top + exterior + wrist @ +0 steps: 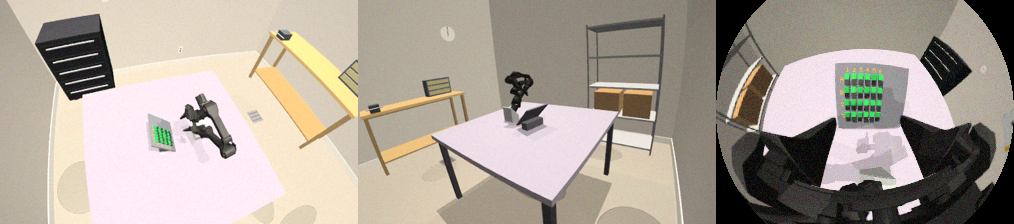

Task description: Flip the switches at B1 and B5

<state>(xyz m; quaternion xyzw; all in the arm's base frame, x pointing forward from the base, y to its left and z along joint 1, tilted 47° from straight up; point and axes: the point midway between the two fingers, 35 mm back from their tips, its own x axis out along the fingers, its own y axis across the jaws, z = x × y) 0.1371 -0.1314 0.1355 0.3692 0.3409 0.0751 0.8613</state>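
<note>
The grey tilted panel [159, 120] [534, 112] [895, 116] carries rows of green-and-black switches, with orange numbers along the top and letters down the left in the wrist view. There, switch B1 [847, 90] is in the leftmost column, second row from the top, and switch B5 [874, 90] is in the same row, fifth column. Both show green on the far half and black on the near half; which end is raised is too small to tell. My gripper [183, 124] [869, 120] is open and empty, off the panel's near side, touching no switch. The exterior view shows only the panel's back.
A pale grey block [510, 115] [878, 175] stands on the pink table [131, 184] [516, 148] on the arm's side of the panel. A dark support block [533, 123] stands under the panel. A black drawer cabinet [76, 59], shelving and a wooden bench stand beyond the table.
</note>
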